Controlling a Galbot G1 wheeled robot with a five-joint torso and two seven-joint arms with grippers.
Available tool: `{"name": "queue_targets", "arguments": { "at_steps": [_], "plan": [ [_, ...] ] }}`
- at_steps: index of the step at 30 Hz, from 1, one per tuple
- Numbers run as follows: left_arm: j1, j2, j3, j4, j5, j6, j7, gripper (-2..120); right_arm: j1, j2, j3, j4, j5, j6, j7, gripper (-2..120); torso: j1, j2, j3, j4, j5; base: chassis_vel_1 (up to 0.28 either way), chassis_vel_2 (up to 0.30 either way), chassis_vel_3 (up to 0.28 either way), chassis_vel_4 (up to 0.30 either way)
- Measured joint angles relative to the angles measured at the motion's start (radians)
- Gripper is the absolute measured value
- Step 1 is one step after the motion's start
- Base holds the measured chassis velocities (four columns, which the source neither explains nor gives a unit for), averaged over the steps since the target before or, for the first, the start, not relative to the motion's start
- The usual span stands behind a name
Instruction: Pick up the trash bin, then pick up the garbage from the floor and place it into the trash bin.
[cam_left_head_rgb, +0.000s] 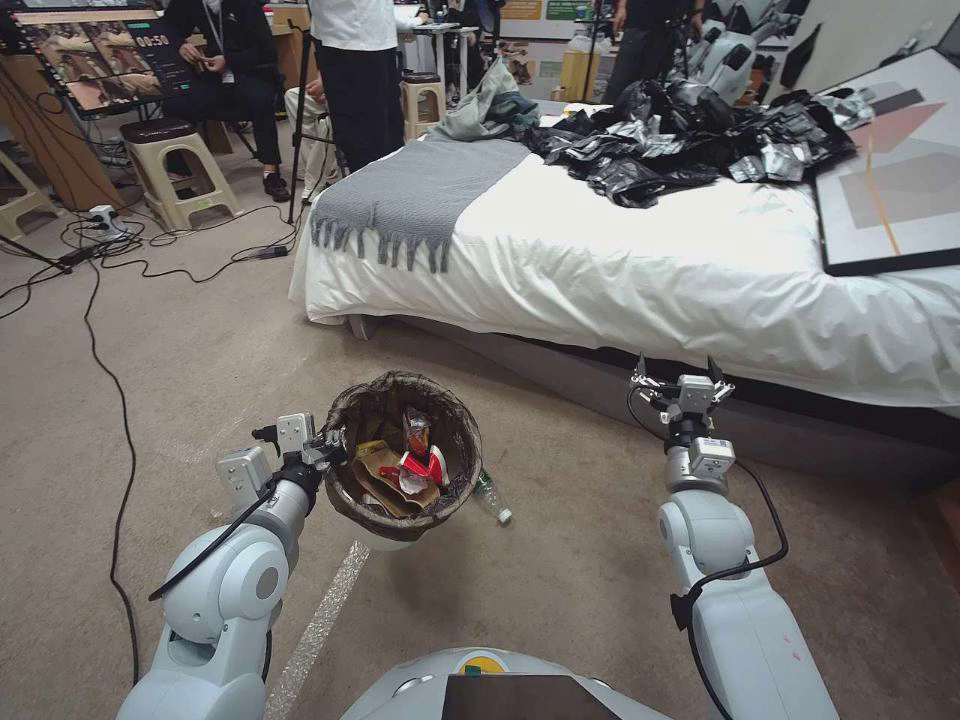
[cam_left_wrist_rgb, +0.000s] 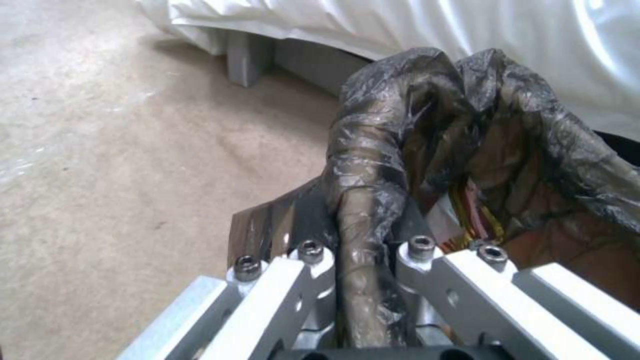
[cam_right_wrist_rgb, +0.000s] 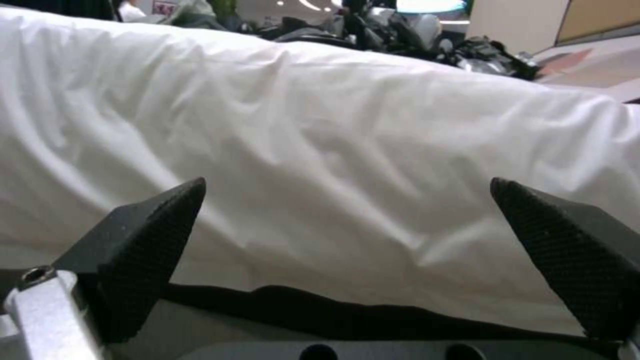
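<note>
1. Our left gripper (cam_left_head_rgb: 322, 452) is clenched on the near rim of the trash bin (cam_left_head_rgb: 400, 455), pinching the dark liner (cam_left_wrist_rgb: 373, 165) against the plastic. In the left wrist view the bagged rim runs straight between the 2 fingers (cam_left_wrist_rgb: 293, 280).
2. We hold the bin off the carpet (cam_left_head_rgb: 560, 560), mouth up, just beyond the left gripper and toward the robot's middle. We judge that this keeps the opening within the other arm's reach and keeps the contents from tipping out.
3. Inside the bin, past the pinched rim, lie a red-and-white wrapper (cam_left_head_rgb: 425, 465), a yellow wrapper (cam_left_head_rgb: 372, 452) and a tan paper bag (cam_left_head_rgb: 385, 485). Most of the garbage looks collected.
4. A clear bottle (cam_left_head_rgb: 493, 498) lies on the carpet just beyond the bin's far side, partly hidden beneath it. It is well apart from the right gripper.
5. Our right gripper (cam_left_head_rgb: 683, 385) is released, its 2 black pads (cam_right_wrist_rgb: 143, 240) spread wide with nothing between them. It hovers above the carpet and points at the white bedsheet (cam_right_wrist_rgb: 347, 165) just ahead of it.
6. We judge the bottle the remaining piece. Being round, it may roll when the pads meet it, so a grasp across its body seems safest.
</note>
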Motion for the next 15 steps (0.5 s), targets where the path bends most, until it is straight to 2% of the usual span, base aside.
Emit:
{"name": "queue_targets", "arguments": {
  "at_steps": [15],
  "plan": [
    [0.0, 0.003, 0.0, 0.001, 0.0, 0.0, 0.002, 5, -0.006, -0.005, -0.005, -0.004, -0.001, -0.013, 0.007, 100, 0.0, 0.0, 0.0, 0.0001, 0.0, 0.054, 0.051, 0.05, 0.044]
  ]
}}
